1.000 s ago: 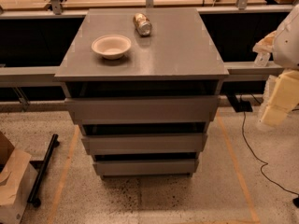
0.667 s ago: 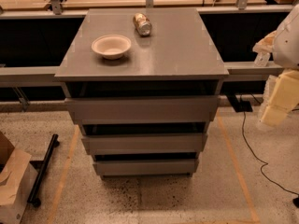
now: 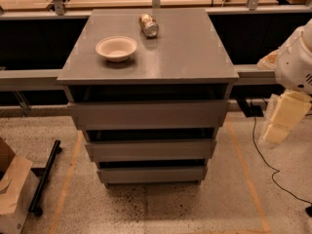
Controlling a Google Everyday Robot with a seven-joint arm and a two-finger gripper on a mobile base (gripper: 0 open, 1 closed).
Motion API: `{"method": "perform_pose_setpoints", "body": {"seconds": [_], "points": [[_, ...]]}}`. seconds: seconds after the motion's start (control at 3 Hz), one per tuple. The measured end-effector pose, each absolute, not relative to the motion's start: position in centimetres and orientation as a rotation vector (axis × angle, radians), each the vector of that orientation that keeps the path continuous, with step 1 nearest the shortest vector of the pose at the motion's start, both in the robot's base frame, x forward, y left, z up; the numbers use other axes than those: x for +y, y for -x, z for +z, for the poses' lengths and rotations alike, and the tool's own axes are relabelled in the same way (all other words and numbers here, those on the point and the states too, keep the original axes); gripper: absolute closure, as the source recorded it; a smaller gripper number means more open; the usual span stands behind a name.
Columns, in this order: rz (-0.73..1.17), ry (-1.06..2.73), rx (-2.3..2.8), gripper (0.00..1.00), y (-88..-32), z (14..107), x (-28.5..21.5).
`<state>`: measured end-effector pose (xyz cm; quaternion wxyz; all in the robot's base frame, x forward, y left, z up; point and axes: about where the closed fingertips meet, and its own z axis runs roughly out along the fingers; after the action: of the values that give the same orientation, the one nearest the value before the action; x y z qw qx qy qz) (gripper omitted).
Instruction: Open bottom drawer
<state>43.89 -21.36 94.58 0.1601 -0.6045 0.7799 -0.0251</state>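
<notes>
Camera view shows the bottom drawer (image 3: 152,174) as the lowest of three grey fronts in a cabinet standing on a speckled floor. It lies well to the left of the end effector (image 3: 282,121) and lower than it. Its flat panel faces the camera, with a dark gap above it. The end effector hangs off the cabinet's right side, apart from every drawer and touching none. It is wide open. Its cream-coloured body hangs below the white arm housing (image 3: 297,57) at the right edge.

The middle drawer (image 3: 151,149) sits left of the end effector and a little lower. The top drawer (image 3: 148,113) is at about its height. The grey surface (image 3: 190,57) of the cabinet lies up and to the left. On it, a pale bowl (image 3: 116,48) stands on the far side from the end effector. A can (image 3: 148,25) lies on its side behind the bowl.

A black cable (image 3: 263,152) trails over the floor just below the end effector. A cardboard box (image 3: 12,191) and a black bar (image 3: 45,177) lie far to the left.
</notes>
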Motion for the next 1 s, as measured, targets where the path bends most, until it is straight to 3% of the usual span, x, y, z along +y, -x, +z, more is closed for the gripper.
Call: {"method": "perform_pose_setpoints", "body": {"seconds": [0.67, 1.0], "points": [[0.074, 1.731, 2.265, 0.0, -43.1, 86.2, -18.3], [0.074, 1.731, 2.265, 0.0, -43.1, 86.2, -18.3]]}}
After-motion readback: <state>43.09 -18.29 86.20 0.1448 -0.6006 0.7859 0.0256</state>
